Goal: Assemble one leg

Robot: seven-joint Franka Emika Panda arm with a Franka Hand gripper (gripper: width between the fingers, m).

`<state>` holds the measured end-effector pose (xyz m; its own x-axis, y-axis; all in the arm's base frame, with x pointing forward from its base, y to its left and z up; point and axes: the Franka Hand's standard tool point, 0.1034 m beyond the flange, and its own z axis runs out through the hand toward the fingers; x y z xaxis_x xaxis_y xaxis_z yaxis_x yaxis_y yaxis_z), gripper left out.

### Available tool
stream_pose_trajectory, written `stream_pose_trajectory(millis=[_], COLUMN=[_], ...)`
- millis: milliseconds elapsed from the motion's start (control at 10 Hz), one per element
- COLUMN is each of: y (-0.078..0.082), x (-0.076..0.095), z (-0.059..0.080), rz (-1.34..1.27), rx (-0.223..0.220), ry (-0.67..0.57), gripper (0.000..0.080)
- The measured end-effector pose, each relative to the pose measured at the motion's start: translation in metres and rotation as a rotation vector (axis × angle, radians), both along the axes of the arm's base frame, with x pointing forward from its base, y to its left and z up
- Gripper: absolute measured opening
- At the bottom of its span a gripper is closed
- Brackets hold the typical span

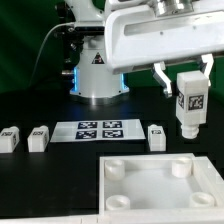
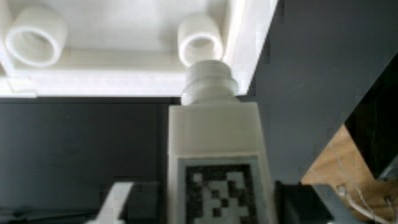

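My gripper (image 1: 185,78) is clenched on the leg (image 1: 190,103), holding it upright in the air, tag side out. The white plate (image 1: 150,185) lies on the desk (image 1: 40,185) below my gripper, and the leg's round peg points down near a corner socket (image 2: 201,45)

A matte black flat counter (image 1: 40,180) fills the exterior view from 3 to 9 o'clock. Behind it, toward 10 o'clock, hangs a dark, unlit backdrop (image 1: 25,40).

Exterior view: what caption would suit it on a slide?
End effector holds a leg upright in the air, near the white plate.
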<state>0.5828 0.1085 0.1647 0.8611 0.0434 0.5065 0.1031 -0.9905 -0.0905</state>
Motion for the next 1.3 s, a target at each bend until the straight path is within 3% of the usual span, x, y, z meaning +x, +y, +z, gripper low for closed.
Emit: stream_pose_trajectory(millis=[200,400,600,900,1300], y=[0.011,0.007,0.008,0.008,0.005], x=[0.007,0.031,0.042,0.037,0.032], z=[-0.025,-0.025,-0.04,-0.068,-0.079], rz=[0.018,0.009,0.005,0.003,0.002], rx=[-0.004,-0.01,-0.005,-0.007,-0.01], ry=[-0.036,-0.053,-0.053,-0.043,-0.036], gripper=[0.029,0.029,0.029,0.029,0.029])
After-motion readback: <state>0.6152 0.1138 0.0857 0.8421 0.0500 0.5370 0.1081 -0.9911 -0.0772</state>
